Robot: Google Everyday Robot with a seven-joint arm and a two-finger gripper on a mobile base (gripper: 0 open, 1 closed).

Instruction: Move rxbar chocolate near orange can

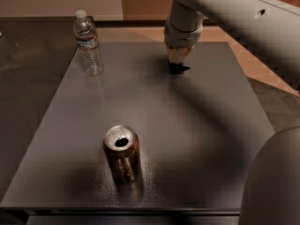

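Rxbar chocolate point(179, 68) shows to us only as a dark sliver at the far side of the table point(201, 125), right under the gripper point(178, 60), which points down onto it. The gripper is shut, but whether it is clamped on the bar we cannot tell. The orange can point(122, 153) stands upright well apart, toward the near edge. We judge the main risks to be the thin, flat bar slipping from a shallow pinch, and the arm tipping the can on arrival. The water bottle point(88, 43) stands far left, off that path.
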